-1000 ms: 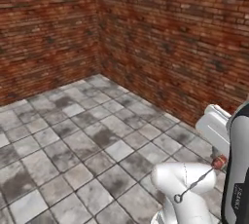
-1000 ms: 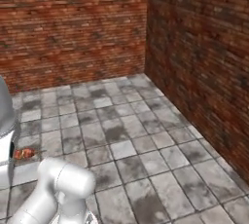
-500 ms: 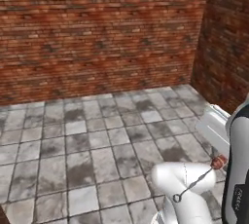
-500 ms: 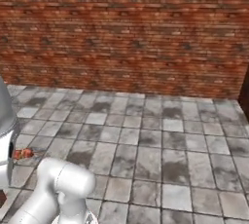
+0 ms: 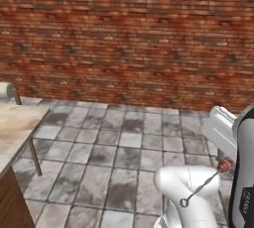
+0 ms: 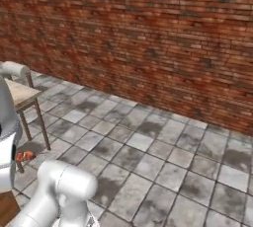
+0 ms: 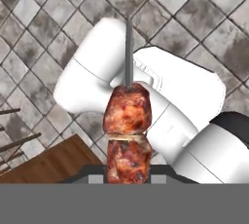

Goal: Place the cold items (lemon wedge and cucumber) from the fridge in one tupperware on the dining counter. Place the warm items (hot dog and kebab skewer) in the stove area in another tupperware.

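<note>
Left base view: the skewer point(image 5: 224, 164) is riding by the wrist. Right base view: its chunks point(image 6: 24, 156) are showing beside the arm. Hand view: the gripper point(image 7: 127, 178) is pinching the meat, stick pointing ahead; I'd be keeping it level while driving.

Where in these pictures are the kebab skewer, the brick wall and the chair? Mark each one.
kebab skewer point(image 7: 127, 113): hand view, on the upper meat chunk.
brick wall point(image 5: 129, 38): left base view, on the middle of the brickwork.
chair point(image 6: 22, 94): right base view, on the pale seat at the left edge.
</note>
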### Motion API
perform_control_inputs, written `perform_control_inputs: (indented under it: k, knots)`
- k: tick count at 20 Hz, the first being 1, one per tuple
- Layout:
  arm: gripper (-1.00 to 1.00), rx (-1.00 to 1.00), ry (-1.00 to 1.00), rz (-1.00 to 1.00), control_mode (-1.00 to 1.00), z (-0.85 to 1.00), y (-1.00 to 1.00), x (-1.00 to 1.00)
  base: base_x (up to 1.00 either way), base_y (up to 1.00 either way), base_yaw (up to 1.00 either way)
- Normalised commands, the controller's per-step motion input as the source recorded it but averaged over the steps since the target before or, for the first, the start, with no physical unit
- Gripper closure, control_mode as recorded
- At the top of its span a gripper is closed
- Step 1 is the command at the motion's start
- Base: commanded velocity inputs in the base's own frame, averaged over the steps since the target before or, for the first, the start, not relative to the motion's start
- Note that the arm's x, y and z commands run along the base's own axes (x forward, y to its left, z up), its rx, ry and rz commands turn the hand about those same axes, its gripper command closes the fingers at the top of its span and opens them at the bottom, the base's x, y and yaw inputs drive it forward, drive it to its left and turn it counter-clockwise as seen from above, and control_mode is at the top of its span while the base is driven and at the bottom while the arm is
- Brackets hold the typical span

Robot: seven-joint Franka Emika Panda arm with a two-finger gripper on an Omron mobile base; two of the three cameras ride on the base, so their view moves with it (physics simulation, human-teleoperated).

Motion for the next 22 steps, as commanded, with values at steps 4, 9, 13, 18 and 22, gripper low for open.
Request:
perform_control_inputs:
  k: [4,9,13,18,22]
  knots:
    - [1.00,0.00,0.00,0.00,1.00,0.00,0.00,0.00,1.00,-0.03,0.34]
    - [1.00,0.00,0.00,0.00,1.00,0.00,0.00,0.00,1.00,-0.04,0.33]
    - [1.00,0.00,0.00,0.00,1.00,0.00,0.00,0.00,1.00,-0.09,0.36]
    - [1.00,0.00,0.00,0.00,1.00,0.00,0.00,0.00,1.00,-0.16,0.39]
    - [1.00,0.00,0.00,0.00,1.00,0.00,0.00,0.00,1.00,-0.24,0.40]
